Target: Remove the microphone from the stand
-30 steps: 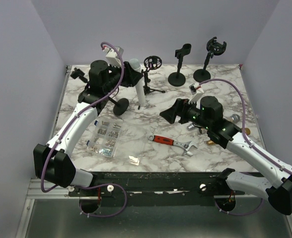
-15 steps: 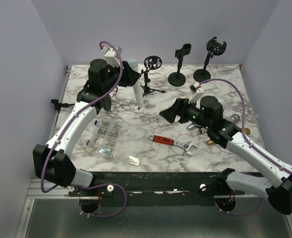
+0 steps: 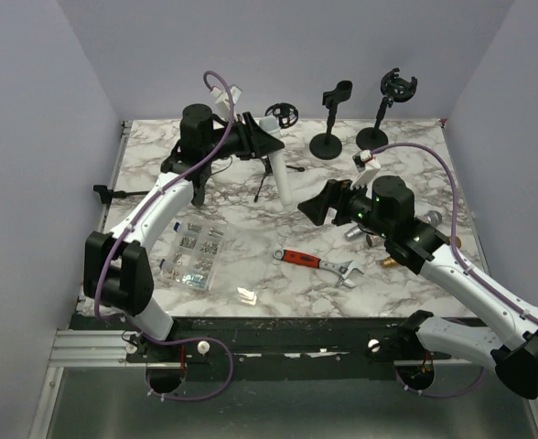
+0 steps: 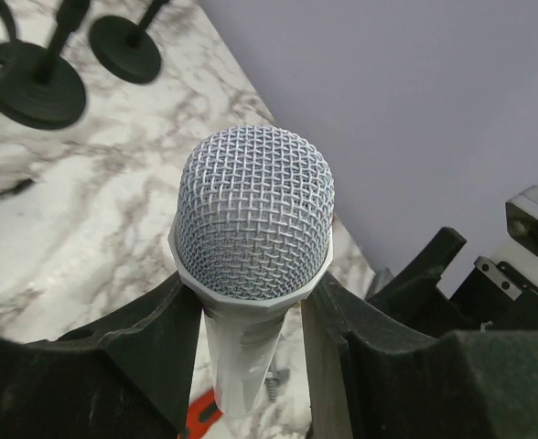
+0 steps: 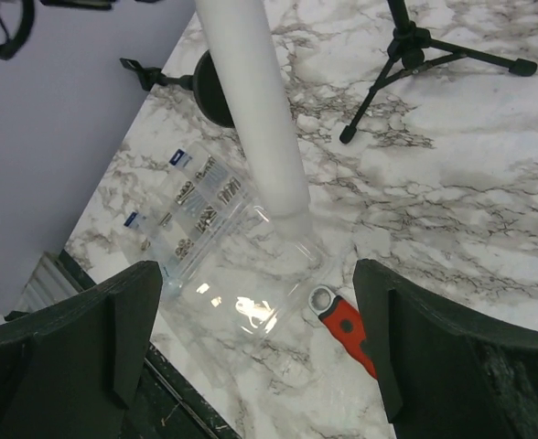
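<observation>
The microphone [image 4: 253, 215] has a silver mesh head and a white handle [image 3: 284, 180]. My left gripper [image 4: 251, 338] is shut on its neck just under the head and holds it above the table, handle slanting down to the right. The black stand [image 3: 104, 191] lies on its side near the table's left edge, apart from the microphone, and its round base [image 5: 212, 91] shows in the right wrist view. My right gripper [image 5: 260, 338] is open and empty, facing the handle's lower end [image 5: 274, 155] from the right [image 3: 317, 206].
A tripod stand with a ring mount [image 3: 281, 114] stands just behind the microphone. Two more black stands [image 3: 328, 142] [image 3: 379, 135] are at the back. A clear box of screws [image 3: 194, 251] and a red-handled wrench [image 3: 310, 261] lie toward the front.
My left gripper has carried the microphone to the right, away from the stand. The stand has tipped over and now lies by the left edge. My right arm has barely moved.
</observation>
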Tool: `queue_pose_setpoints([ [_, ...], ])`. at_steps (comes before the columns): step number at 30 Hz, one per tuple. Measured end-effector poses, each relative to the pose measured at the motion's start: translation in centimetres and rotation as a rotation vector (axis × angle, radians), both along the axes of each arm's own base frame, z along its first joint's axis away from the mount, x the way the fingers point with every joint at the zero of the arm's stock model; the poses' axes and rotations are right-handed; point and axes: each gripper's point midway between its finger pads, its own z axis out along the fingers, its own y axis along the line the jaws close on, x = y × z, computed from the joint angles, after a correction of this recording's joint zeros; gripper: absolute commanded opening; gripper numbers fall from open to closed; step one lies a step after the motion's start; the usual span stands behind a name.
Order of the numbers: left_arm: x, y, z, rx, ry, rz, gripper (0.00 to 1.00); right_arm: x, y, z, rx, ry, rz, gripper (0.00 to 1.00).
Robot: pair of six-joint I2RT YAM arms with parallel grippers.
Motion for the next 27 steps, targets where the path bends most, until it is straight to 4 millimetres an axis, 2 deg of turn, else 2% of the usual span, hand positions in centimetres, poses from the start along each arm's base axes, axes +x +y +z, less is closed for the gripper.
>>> queue_pose_setpoints([
  [3, -0.7, -1.8, -1.3, -0.037, 0.074, -0.097, 0.0, 0.4, 0.5, 0.6, -0.004, -0.01, 0.015, 0.94],
  [5, -2.1, -3.3, -2.1, -0.05, 0.12, -0.169, 0.0, 0.7, 1.0, 0.8, -0.008, -0.01, 0.029, 0.94],
  [8, -4.4, -5.1, -2.1, -0.071, 0.135, -0.259, 0.0, 1.3, 1.6, -0.1, -0.022, 0.015, 0.038, 0.92],
  [10, -6.0, -6.1, -2.2, -0.083, 0.146, -0.31, 0.0, 1.6, 1.9, -1.2, -0.038, 0.041, 0.042, 0.85],
  [11, -6.5, -6.3, -2.3, -0.085, 0.149, -0.323, 0.0, 1.7, 2.0, -1.7, -0.043, 0.053, 0.044, 0.79],
  [12, -7.3, -6.6, -2.5, -0.087, 0.159, -0.341, 0.0, 1.8, 2.2, -2.1, -0.047, 0.063, 0.045, 0.69],
  [13, -7.9, -6.9, -2.7, -0.087, 0.17, -0.358, 0.0, 1.9, 2.3, -2.5, -0.047, 0.071, 0.045, 0.56],
  [14, -8.4, -7.1, -2.8, -0.087, 0.176, -0.372, 0.0, 1.9, 2.4, -2.8, -0.046, 0.078, 0.044, 0.35],
  [15, -8.6, -7.3, -2.8, -0.084, 0.172, -0.375, 0.05, 1.9, 2.5, -3.0, -0.039, 0.083, 0.047, 0.17],
  [16, -8.7, -7.4, -2.9, -0.083, 0.178, -0.379, 0.16, 1.9, 2.5, -3.1, -0.032, 0.087, 0.045, 0.01],
  [18, -8.6, -7.2, -3.3, -0.07, 0.192, -0.365, 0.42, 1.6, 2.9, -2.9, -0.01, 0.082, 0.054, 0.01],
  [21, -8.7, -6.8, -3.9, -0.037, 0.208, -0.348, 0.72, 1.5, 3.0, -3.5, 0.003, 0.092, 0.051, 0.01],
  [24, -8.6, -5.8, -3.7, -0.009, 0.204, -0.313, 0.86, 1.9, 2.4, -4.5, -0.003, 0.114, 0.002, 0.01],
  [27, -7.8, -3.7, -2.1, 0.005, 0.159, -0.246, 0.94, 2.5, 1.5, -5.2, -0.011, 0.138, -0.071, 0.01],
])
